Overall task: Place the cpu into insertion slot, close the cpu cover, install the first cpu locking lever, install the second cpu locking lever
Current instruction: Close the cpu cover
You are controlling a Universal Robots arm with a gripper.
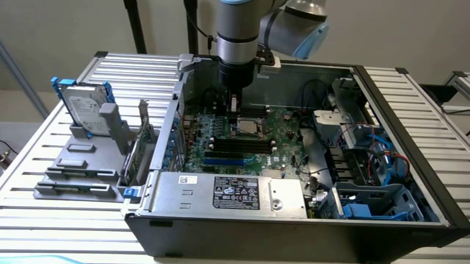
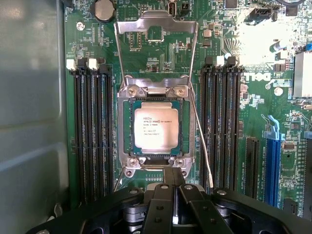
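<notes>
Closed tight on nothing, my gripper [image 2: 171, 180] hangs at eleven o'clock of the cpu [image 2: 156, 129] in the exterior view. That chip sits in the insertion slot [image 2: 124, 131]. With the cpu cover [image 2: 146, 20] open, I judge an even press best, clear of the lever [image 2: 201, 141].

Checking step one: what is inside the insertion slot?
The cpu lies flat inside the insertion slot, printed face up. Whatever lies under it is hidden. The cpu cover stands open.

In your exterior view, the open computer case [image 1: 294, 242] sits on the slatted bench [image 1: 44, 220]. At nine o'clock from it, you see a hard drive [image 1: 82, 107] standing in a grey rack [image 1: 85, 165]. Inside the case, the labelled power supply [image 1: 228, 192] lies at six o'clock and a blue drive cage [image 1: 375, 203] at four.
</notes>
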